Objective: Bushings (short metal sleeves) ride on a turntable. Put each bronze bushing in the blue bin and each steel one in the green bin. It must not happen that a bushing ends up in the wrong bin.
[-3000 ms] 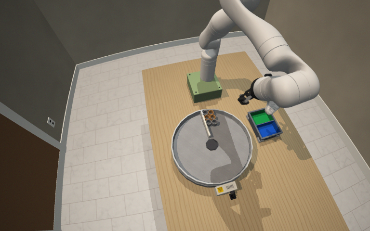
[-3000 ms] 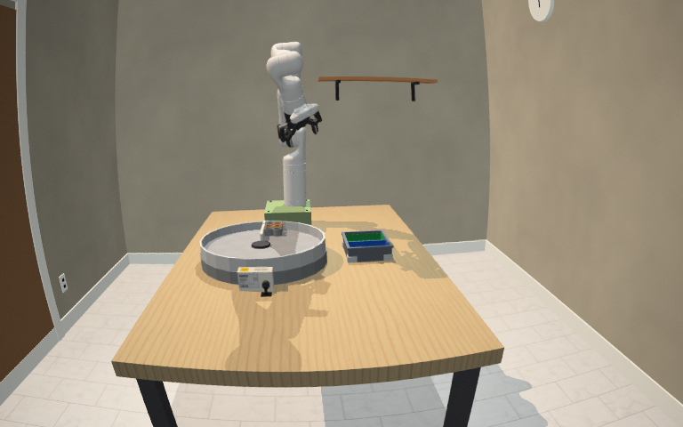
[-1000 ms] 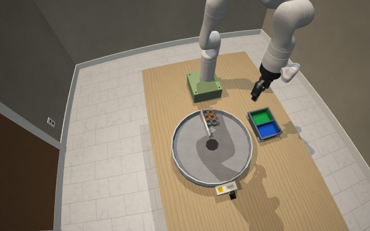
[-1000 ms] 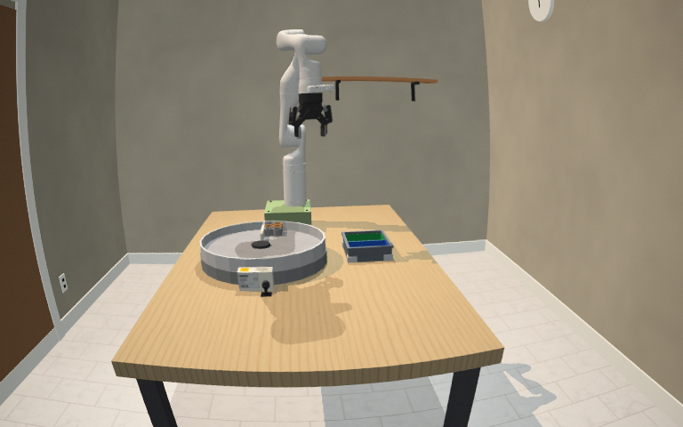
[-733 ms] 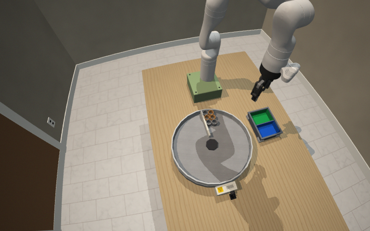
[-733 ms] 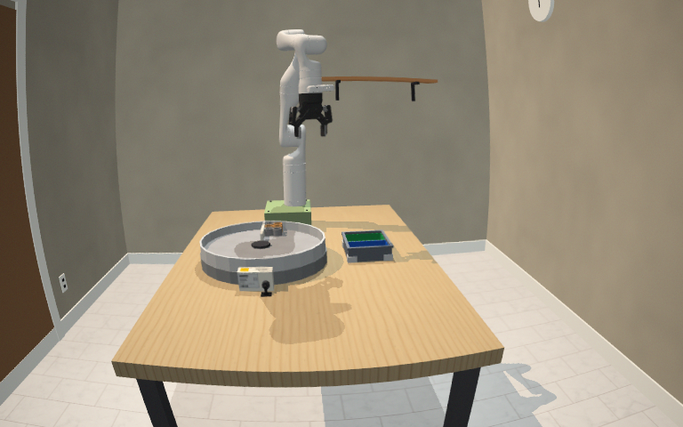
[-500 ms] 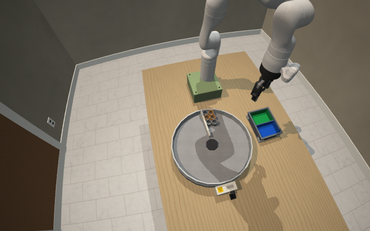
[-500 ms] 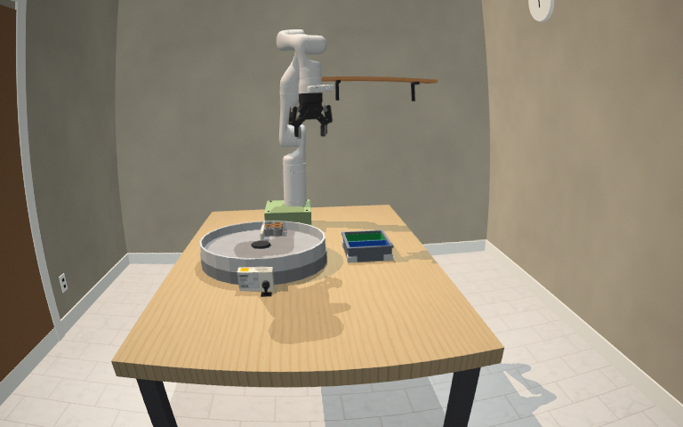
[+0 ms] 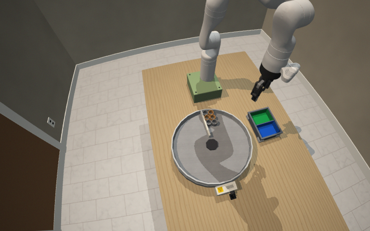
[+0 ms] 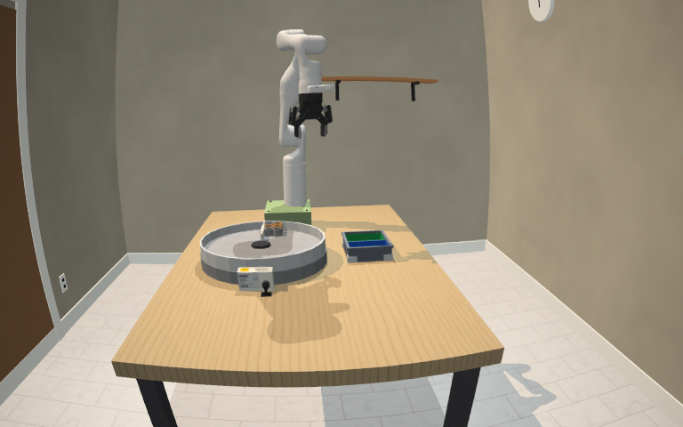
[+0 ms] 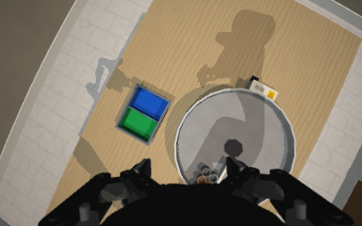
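Beneath our arm, a pale rectangular wooden table [image 9: 185, 217] [image 10: 312, 322] [image 11: 189, 28] carries, at left, a round grey rimmed turntable [image 9: 185, 152] [image 10: 297, 267] [image 11: 212, 108], where short bronze and steel ring-shaped bushings [image 9: 212, 116] [image 10: 274, 229] [image 11: 203, 179] cluster beside a cream straight bar [image 9: 205, 123] [image 10: 261, 233] [image 11: 222, 176]. We hold our black two-fingered gripper [image 9: 254, 98] [image 10: 309, 132] [image 11: 188, 166] high above, jaws wide open, gripping nothing. Rightmost sit our joined rectangular green bin [image 9: 261, 117] [image 10: 365, 237] [image 11: 138, 123] and blue bin [image 9: 268, 130] [image 10: 367, 243] [image 11: 149, 103].

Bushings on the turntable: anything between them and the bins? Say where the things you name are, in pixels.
Yes: the turntable's raised rim [image 9: 249, 160] [image 10: 322, 261] [image 11: 177, 137] and the bin walls [image 9: 253, 128] [image 10: 370, 254] [image 11: 161, 123]. A pale divider [image 9: 205, 123] [image 10: 262, 233] flanks the bushings on the side away from the bins.
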You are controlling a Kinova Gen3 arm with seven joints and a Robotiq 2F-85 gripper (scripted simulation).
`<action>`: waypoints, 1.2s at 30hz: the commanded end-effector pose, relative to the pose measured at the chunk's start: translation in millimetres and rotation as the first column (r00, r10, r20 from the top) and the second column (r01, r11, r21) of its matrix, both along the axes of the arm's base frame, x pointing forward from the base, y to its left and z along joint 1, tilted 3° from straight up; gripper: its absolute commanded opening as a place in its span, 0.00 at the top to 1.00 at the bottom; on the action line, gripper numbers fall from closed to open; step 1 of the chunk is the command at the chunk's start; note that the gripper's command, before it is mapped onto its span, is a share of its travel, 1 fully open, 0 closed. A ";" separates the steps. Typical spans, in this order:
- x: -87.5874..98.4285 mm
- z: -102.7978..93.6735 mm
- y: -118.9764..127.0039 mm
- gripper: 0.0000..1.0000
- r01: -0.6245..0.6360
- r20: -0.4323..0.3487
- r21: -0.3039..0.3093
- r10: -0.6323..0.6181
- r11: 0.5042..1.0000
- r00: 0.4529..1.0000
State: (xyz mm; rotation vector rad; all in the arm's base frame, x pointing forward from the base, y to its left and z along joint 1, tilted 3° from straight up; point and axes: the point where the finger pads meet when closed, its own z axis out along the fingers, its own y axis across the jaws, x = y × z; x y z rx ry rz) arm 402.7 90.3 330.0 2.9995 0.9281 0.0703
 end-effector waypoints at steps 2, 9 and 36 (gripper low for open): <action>0.2 0.7 0.1 0.00 0.000 0.002 0.000 0.000 1.000 1.000; 0.2 0.7 0.1 0.00 0.000 0.002 0.000 0.000 1.000 1.000; -17.1 -68.0 -42.0 0.84 -0.275 0.004 -0.013 0.275 0.961 0.961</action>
